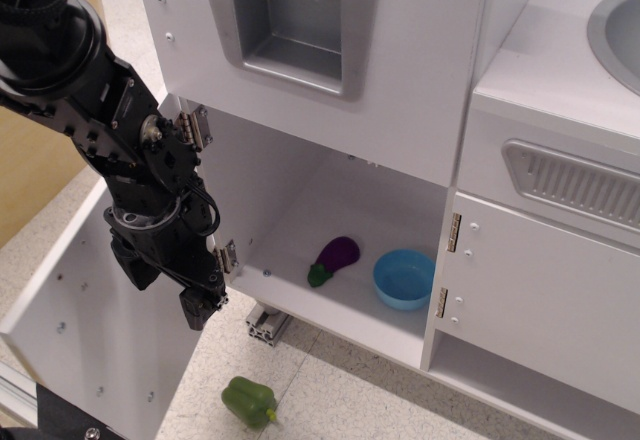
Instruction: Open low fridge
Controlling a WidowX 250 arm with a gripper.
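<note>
The low fridge door stands swung wide open to the left, its white inner face toward the camera; its handle is hidden on the far side. The white compartment is exposed and holds a purple eggplant and a blue bowl. My black gripper hangs in front of the door's hinge edge, at the compartment's left side. It holds nothing that I can see. Its fingers are open.
A green pepper lies on the floor below the compartment, near an aluminium bar end. The grey panel with the dispenser niche is above. A shut white cabinet door with brass hinges and a sink are at the right.
</note>
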